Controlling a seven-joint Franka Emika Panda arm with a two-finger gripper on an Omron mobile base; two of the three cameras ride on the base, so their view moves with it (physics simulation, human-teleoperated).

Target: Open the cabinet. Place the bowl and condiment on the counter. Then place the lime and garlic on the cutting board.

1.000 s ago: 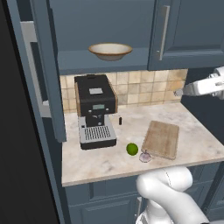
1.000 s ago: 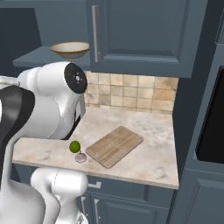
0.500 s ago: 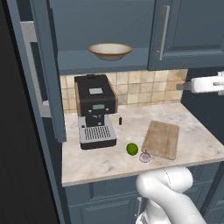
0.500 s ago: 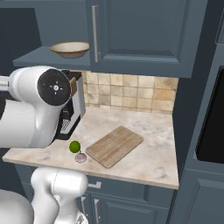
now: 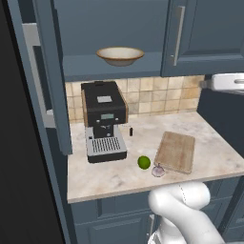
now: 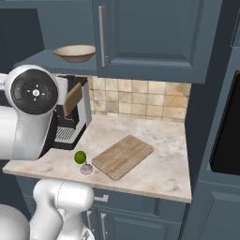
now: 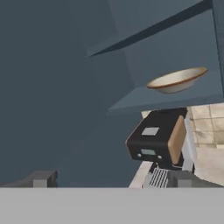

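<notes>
Bowl [image 5: 120, 55] on cabinet shelf [image 5: 114, 69]; lime [image 5: 143, 162] beside garlic [image 5: 158, 170], left of cutting board [image 5: 176, 151].

Arm [image 5: 183, 212]: glossy white rounded link casings, smooth and bulbous, with a faint dashed seam across the shell. Large joint housing [image 6: 35, 91]: white shell with a round dark end cap carrying small pale markings around a centre mark. Fingers [image 7: 41, 178]: two small dark grey blocky tips with squared ends. No cables or screws discernible.
</notes>
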